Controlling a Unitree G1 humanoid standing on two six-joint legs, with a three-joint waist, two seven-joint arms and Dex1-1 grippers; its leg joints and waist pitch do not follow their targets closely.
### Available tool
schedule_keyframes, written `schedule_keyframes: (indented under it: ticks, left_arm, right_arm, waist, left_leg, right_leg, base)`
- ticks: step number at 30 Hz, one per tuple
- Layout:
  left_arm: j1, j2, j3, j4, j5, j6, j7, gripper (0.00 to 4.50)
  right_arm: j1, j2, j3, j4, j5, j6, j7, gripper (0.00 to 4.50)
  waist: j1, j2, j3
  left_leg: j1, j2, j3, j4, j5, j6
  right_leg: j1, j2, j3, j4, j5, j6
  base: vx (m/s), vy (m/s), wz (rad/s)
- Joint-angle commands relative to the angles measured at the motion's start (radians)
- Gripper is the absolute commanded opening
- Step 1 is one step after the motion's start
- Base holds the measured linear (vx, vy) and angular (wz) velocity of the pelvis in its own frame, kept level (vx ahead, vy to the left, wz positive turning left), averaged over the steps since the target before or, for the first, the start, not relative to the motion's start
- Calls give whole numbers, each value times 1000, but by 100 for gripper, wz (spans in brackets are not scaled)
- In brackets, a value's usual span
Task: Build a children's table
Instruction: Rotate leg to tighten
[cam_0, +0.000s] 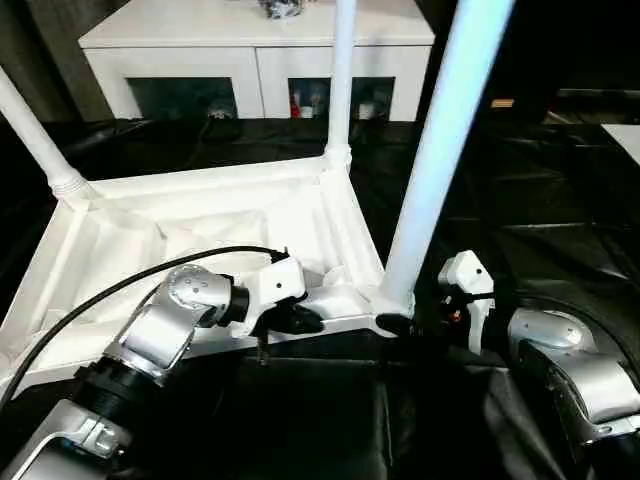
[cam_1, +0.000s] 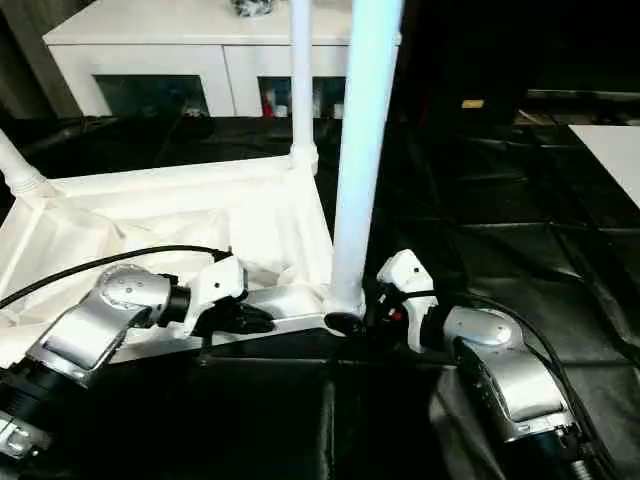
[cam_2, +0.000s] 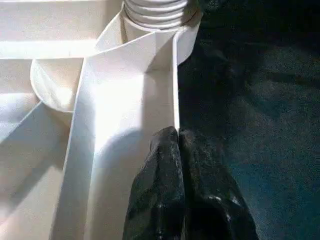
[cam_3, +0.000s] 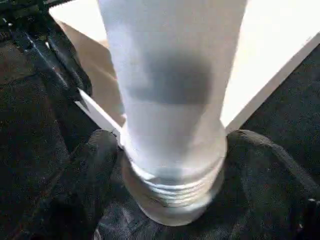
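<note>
The children's table lies upside down on black sheeting, its white ribbed tabletop (cam_0: 130, 240) facing up. Three white legs stand in corner sockets: one at the far left (cam_0: 30, 130), one at the back (cam_0: 342, 70), one at the near right corner (cam_0: 440, 150). My left gripper (cam_2: 178, 137) is shut on the thin near rim of the tabletop, a short way from that corner. My right gripper (cam_3: 172, 167) is open, a black finger (cam_3: 100, 165) on each side of the near right leg's threaded base (cam_3: 172, 195).
A white cabinet (cam_0: 260, 50) with glass-fronted shelves stands behind the table. Wrinkled black sheeting (cam_0: 520, 200) covers the floor to the right and front. A white panel edge (cam_0: 625, 135) shows at the far right. A black cable (cam_0: 120, 285) arcs over my left forearm.
</note>
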Motion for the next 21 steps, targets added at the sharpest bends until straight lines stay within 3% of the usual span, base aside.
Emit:
schedule_keyframes:
  ticks: [1,7,11,21]
  left_arm:
    - [19,15,-24,1,8,5,-29,0]
    - [17,14,-26,9,7,-8,-35,0]
    - [13,10,-25,17,8,-16,-33,0]
    - [12,8,-21,23,9,-13,-28,0]
  right_arm:
    - [-18,4,8,5,-5,5,-4,357]
    - [-30,15,4,30,-7,2,2,304]
    - [-25,19,13,42,-18,-7,10,274]
    - [-6,26,17,76,-41,-7,-1,269]
  waist:
    - [4,-8,-58]
    - [4,-5,-65]
    - [2,-7,-64]
    - [2,-6,-65]
  left_leg:
    - [-7,45,-10,-71,-127,77]
    - [-9,45,-10,-64,-72,95]
    - [-10,44,-10,-64,-93,90]
    - [-10,43,-10,-62,-92,88]
  right_leg:
    - [61,-63,57,-70,-229,-212]
    - [64,-61,56,-56,-123,-241]
    - [66,-63,56,-59,-144,-239]
    - [67,-61,56,-57,-144,-237]
  base:
    - [0,0,0]
    - [0,0,0]
    - [0,0,0]
    - [0,0,0]
